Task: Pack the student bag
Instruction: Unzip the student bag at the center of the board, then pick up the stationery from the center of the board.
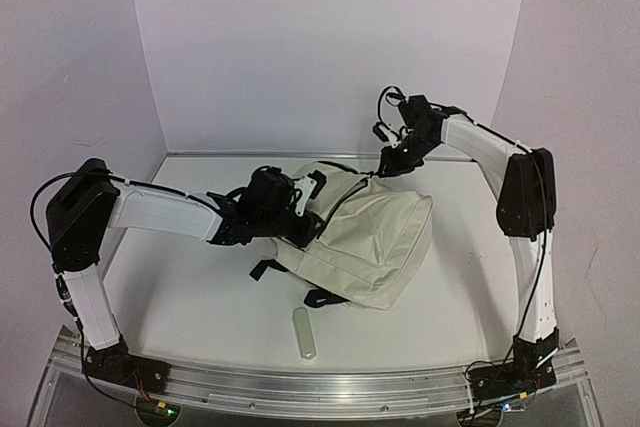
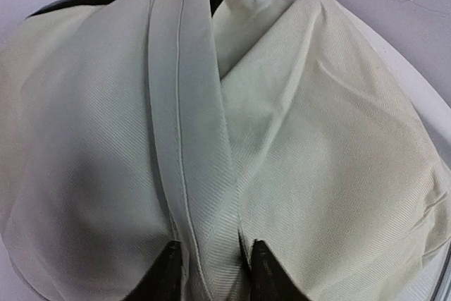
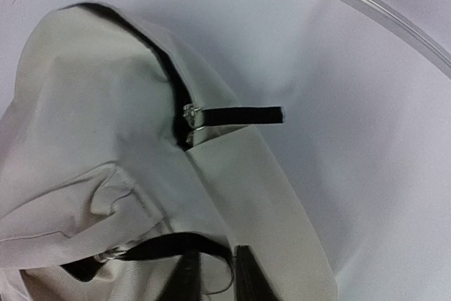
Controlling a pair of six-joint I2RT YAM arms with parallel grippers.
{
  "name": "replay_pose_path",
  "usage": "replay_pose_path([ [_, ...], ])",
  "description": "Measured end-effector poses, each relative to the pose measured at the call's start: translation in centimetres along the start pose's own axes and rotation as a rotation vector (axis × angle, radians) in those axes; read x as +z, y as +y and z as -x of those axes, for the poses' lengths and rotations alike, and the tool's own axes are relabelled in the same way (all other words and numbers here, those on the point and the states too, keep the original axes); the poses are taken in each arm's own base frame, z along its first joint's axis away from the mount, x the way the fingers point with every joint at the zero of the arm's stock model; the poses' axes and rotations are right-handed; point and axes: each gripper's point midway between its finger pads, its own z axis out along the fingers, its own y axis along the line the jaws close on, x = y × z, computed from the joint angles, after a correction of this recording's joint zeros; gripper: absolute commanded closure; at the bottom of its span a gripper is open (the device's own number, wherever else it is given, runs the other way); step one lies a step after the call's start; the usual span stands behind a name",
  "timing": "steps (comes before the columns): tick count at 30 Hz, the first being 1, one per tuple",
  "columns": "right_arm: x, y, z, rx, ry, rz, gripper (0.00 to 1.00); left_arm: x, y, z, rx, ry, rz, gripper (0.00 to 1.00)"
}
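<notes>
The student bag (image 1: 365, 242), a cream fabric backpack, lies on its side in the middle of the white table. My left gripper (image 1: 300, 209) is pressed against the bag's left end. In the left wrist view its fingertips (image 2: 211, 269) stand a little apart, with a folded cream band (image 2: 190, 139) of the bag between them. My right gripper (image 1: 390, 165) hangs over the bag's far top corner. Its fingers (image 3: 215, 273) are slightly apart at a black pull strap (image 3: 169, 244). A second black zipper pull (image 3: 239, 115) sticks out from the end of the black zipper.
A small pale tube-shaped object (image 1: 305, 334) lies on the table near the front edge. Black strap ends (image 1: 320, 297) poke out under the bag. White walls close in the table behind and at both sides.
</notes>
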Motion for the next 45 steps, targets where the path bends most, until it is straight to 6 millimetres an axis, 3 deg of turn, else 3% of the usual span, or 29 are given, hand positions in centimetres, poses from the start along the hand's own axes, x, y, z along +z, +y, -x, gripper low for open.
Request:
replay_pose_path([
  [4,-0.6,-2.3,-0.8,0.050,-0.006,-0.008,0.26,-0.8,-0.4,-1.4,0.019,0.104,-0.013,0.10],
  [8,-3.1,-2.9,-1.7,0.089,-0.012,0.004,0.18,-3.5,-1.0,-2.0,0.043,0.194,-0.033,0.01],
  [13,-8.5,0.6,-1.3,0.070,-0.086,0.077,0.15,-7.4,-1.8,-0.7,0.009,0.236,-0.054,0.00],
  [17,-12.2,3.1,-1.7,0.038,-0.129,0.111,0.15,-9.8,-1.8,-2.4,-0.142,0.290,-0.032,0.00],
  [20,-13.0,3.9,-2.4,0.027,-0.131,0.117,0.14,-11.2,-2.1,-5.9,-0.279,0.358,-0.002,0.00],
  [23,-12.3,3.8,-3.4,0.036,-0.105,0.116,0.15,-12.7,-3.6,-9.1,-0.378,0.426,0.028,0.00],
  [25,-11.8,3.7,-4.3,0.045,-0.079,0.118,0.15,-13.4,-4.7,-10.1,-0.433,0.450,0.045,0.00],
  [30,-11.5,3.6,-4.7,0.050,-0.069,0.116,0.15,-13.1,-7.5,-11.7,-0.481,0.513,0.135,0.00],
  [37,-11.4,3.6,-4.7,0.055,-0.070,0.118,0.15,-9.0,-11.7,-15.5,-0.460,0.642,0.236,0.05],
  [45,-11.7,3.8,-5.8,0.064,-0.060,0.120,0.15,-6.6,-11.9,-18.9,-0.440,0.747,0.333,0.22],
])
